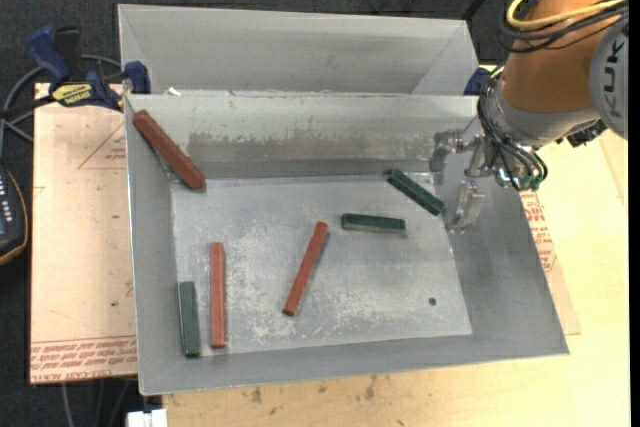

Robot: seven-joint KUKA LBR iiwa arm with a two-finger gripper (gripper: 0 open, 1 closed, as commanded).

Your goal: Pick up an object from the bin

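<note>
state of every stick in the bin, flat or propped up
brown-red long stick: leaning in far-left corner
red left stick: flat
left dark green stick: flat
middle red-brown stick: flat
middle dark green stick: flat
right dark green stick: slanted, beside claw

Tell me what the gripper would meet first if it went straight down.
Probably the dark green bar beside the gripper, near the bin's right wall; depth is unclear.
</note>
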